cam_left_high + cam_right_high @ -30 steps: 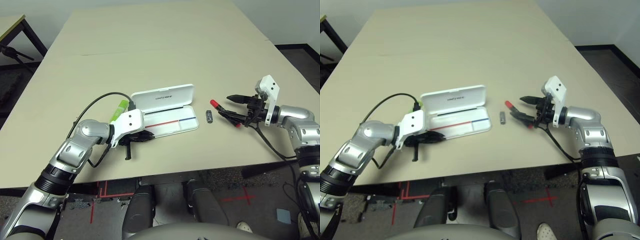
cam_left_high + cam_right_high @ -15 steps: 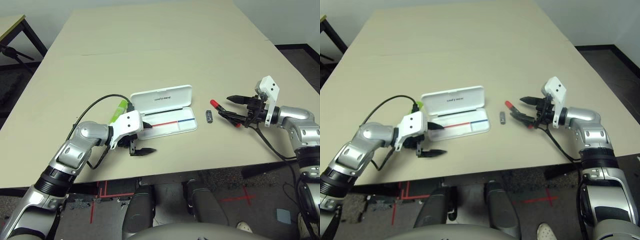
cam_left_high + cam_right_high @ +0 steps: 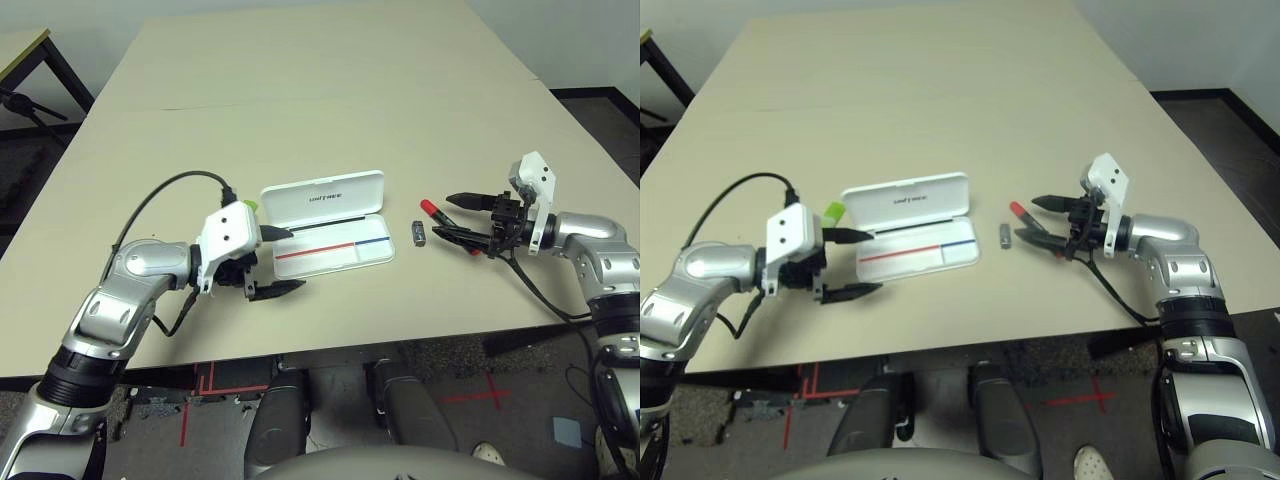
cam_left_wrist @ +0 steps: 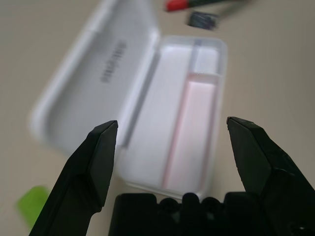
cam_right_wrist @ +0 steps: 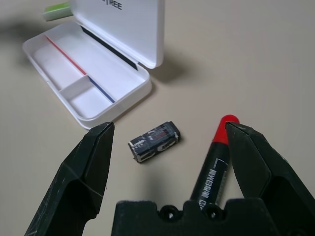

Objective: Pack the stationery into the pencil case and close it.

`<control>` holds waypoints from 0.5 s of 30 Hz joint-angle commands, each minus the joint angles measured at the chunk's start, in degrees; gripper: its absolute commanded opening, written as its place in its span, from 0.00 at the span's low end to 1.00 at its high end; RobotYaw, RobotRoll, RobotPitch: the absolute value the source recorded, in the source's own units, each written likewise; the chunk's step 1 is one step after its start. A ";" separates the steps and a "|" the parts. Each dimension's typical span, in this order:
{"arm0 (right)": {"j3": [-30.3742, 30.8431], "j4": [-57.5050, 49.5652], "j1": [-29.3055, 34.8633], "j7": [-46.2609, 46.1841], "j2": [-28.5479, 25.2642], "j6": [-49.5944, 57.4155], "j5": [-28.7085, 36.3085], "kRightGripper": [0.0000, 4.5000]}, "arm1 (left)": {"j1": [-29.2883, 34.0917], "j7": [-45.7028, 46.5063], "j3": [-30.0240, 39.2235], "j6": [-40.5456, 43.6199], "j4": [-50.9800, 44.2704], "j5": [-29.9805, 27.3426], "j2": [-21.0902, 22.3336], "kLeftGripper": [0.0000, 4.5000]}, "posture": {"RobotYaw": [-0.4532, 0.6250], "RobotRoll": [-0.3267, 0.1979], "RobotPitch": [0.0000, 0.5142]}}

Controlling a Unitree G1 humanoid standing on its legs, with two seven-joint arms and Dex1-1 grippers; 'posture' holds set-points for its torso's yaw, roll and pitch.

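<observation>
While pencil case (image 3: 330, 225) open: stationery outside.

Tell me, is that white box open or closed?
Open: the pencil case has its lid swung back, showing an empty tray with red and blue stripes.

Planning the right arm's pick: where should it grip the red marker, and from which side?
Grip the red marker mid-barrel, fingers closing across its width. It lies flat on the table, already between the open right gripper fingers; approach from its tail end, clear of the small dark block.
</observation>
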 commanded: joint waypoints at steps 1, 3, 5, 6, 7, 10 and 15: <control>0.89 -3.10 1.90 2.16 -0.38 1.34 1.48 1.00 | 1.46 5.68 5.90 4.86 0.05 -1.69 0.03 0.99 | 0.38 0.62 0.30; 1.08 -4.65 2.60 3.08 -0.49 1.61 1.98 1.00 | 2.49 7.73 7.77 6.29 0.00 -1.57 0.17 0.99 | 0.39 0.62 0.30; 1.54 -6.45 3.25 4.01 -0.68 1.77 2.15 1.00 | 3.94 8.92 8.52 7.17 -0.63 -1.30 0.27 0.99 | 0.40 0.62 0.30; 1.72 -7.34 3.45 4.36 -0.74 2.12 2.27 1.00 | 4.87 9.37 8.85 7.26 -1.03 -1.38 0.09 0.99 | 0.40 0.62 0.30; 1.85 -7.97 3.45 4.47 -0.70 2.41 2.41 1.00 | 5.86 9.57 9.00 6.89 -1.41 -1.38 -0.12 0.99 | 0.40 0.62 0.30; 2.02 -8.42 3.20 4.24 -0.52 2.56 2.48 1.00 | 7.86 9.93 8.99 5.90 -2.34 -1.62 -0.66 0.99 | 0.40 0.62 0.29; 1.92 -7.94 3.08 3.10 -0.07 1.73 2.39 1.00 | 8.90 9.20 8.77 3.87 -3.74 -2.49 -1.49 0.99 | 0.41 0.62 0.28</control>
